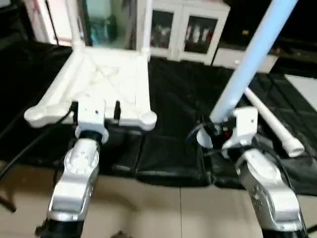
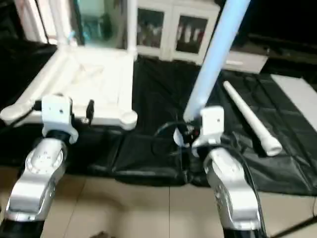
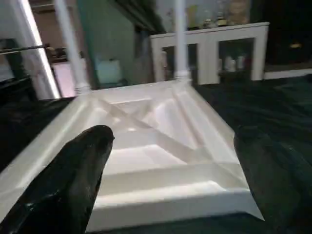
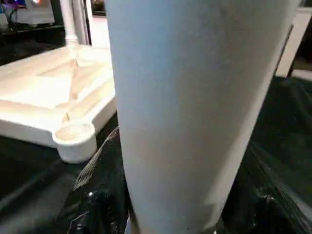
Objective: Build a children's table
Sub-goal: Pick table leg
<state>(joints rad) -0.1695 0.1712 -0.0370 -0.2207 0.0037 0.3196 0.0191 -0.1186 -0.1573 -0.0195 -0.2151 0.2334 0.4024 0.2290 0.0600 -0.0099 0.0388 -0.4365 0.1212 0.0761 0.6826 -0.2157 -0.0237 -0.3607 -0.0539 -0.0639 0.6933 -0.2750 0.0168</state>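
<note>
Silver forearms (image 1: 74, 183), white wrist blocks (image 1: 92, 115), black fingers (image 3: 63, 190), black cables (image 2: 166, 131).

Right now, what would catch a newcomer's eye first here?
The long white leg rising steeply from the right end effector, which is shut on its lower end. To its left the table top lies upside down with two legs already standing at its far corners, and a spare leg lies on the black sheet.
</note>
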